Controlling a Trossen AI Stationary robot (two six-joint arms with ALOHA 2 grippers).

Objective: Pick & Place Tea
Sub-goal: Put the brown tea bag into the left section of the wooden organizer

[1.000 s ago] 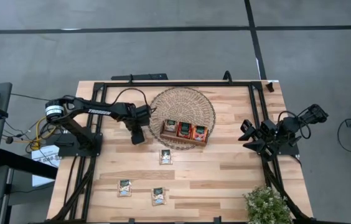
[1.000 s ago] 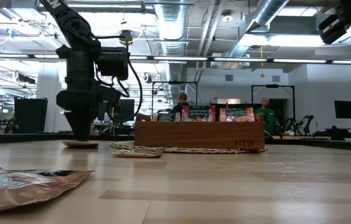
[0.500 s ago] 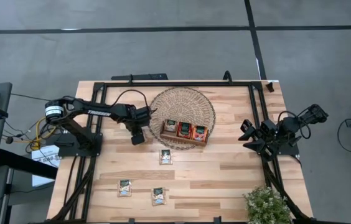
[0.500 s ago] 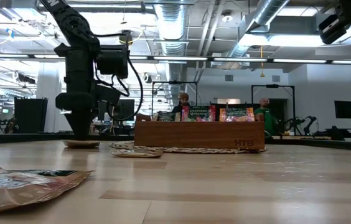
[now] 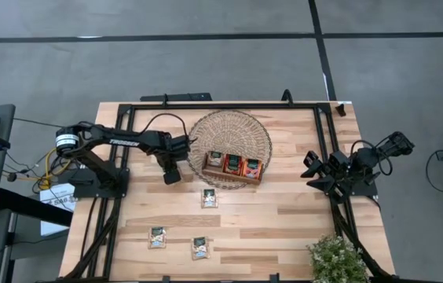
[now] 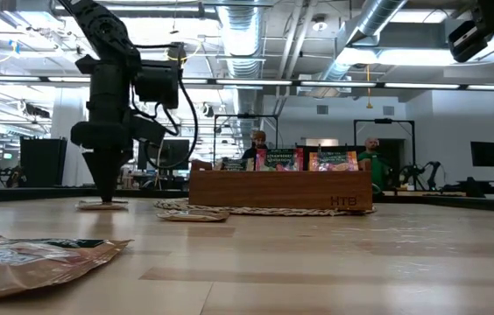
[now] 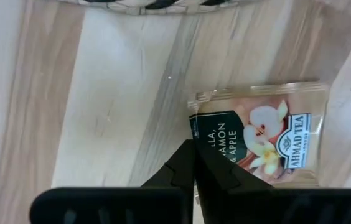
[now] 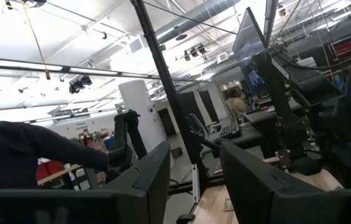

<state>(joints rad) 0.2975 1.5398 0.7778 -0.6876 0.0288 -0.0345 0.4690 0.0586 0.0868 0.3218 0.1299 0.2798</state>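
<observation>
So the left gripper is pointing straight down just off the left side of the round wicker mat, toward the table's left edge. Its fingers are pinched completely together, tips meeting on the near edge of a tea sachet lying flat on the wood. From the wrist camera you can read the sachet fine: pinkish, apple and flower picture. Whether it's actually got a corner of the packet pinched or is just touching it, can't tell. In the low view that sachet looks flat on the table under the tips.

Right gripper is parked up off the table by the right edge, fingers partly apart, holding nothing.

Other tea: three sachets standing in the wooden tray on the mat's front part, one loose sachet just in front of the tray, and two more near the front edge, left of centre.
</observation>
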